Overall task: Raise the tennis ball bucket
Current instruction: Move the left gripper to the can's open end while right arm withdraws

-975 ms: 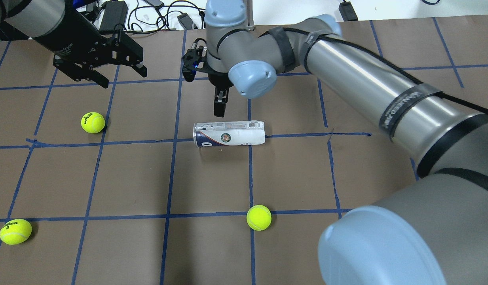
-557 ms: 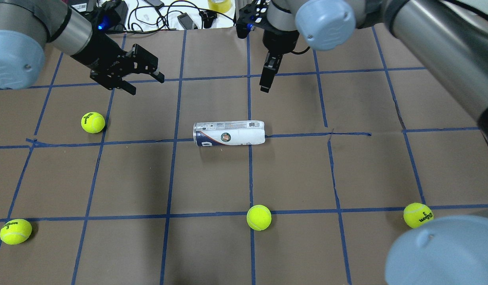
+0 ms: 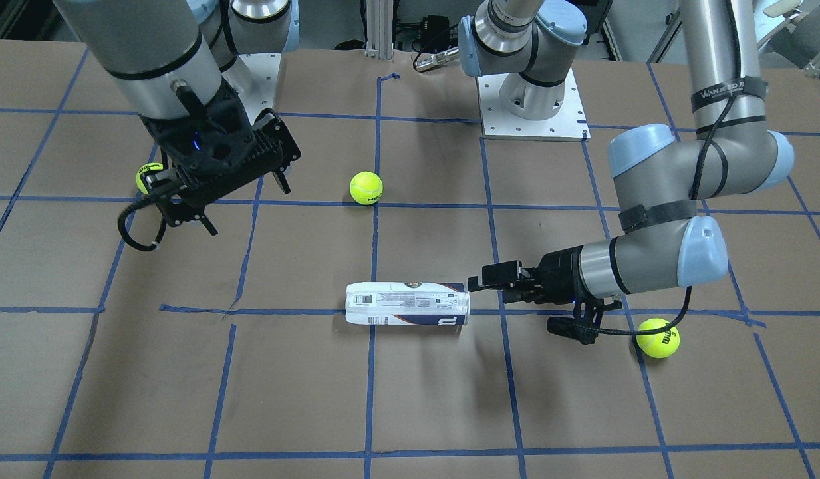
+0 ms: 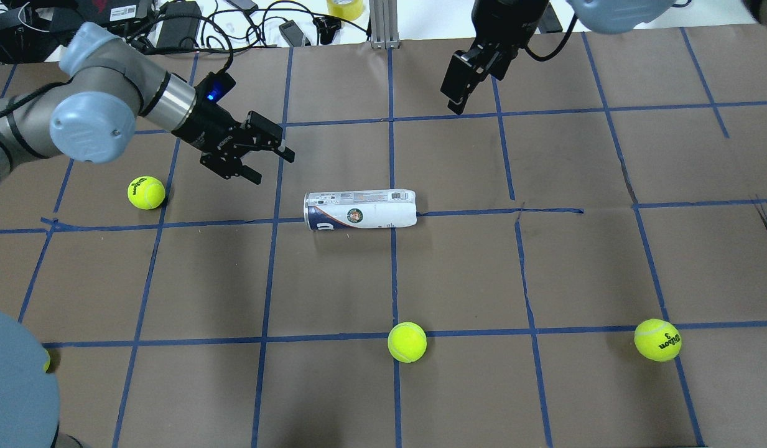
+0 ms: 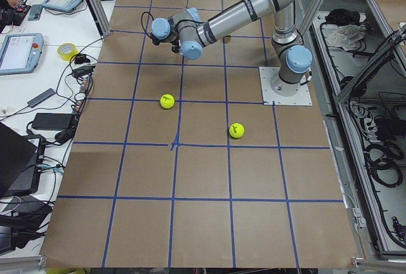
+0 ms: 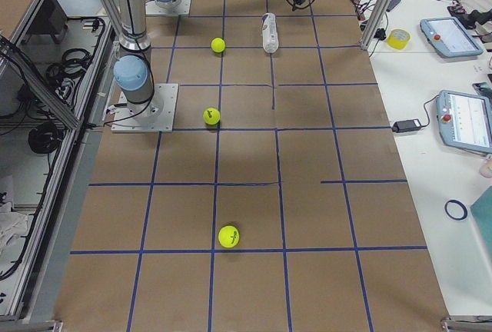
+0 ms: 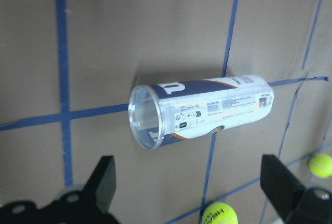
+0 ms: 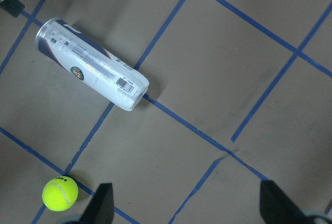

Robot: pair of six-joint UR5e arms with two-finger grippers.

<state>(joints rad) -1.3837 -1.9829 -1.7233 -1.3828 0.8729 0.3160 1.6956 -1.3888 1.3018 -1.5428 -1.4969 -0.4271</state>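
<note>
Nearest the robot, tennis ball on the table. Mid-table, tennis ball bucket lying on its side along a blue tape line, untouched. Just beyond its open end, left gripper, 2 fingers spread wide, empty. Farthest, right gripper, likewise wide apart, holding nothing.

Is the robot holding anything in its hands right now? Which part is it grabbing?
Nothing is held. The left gripper and the right gripper are both open and empty. The tennis ball bucket lies on its side on the table, touched by neither.
</note>
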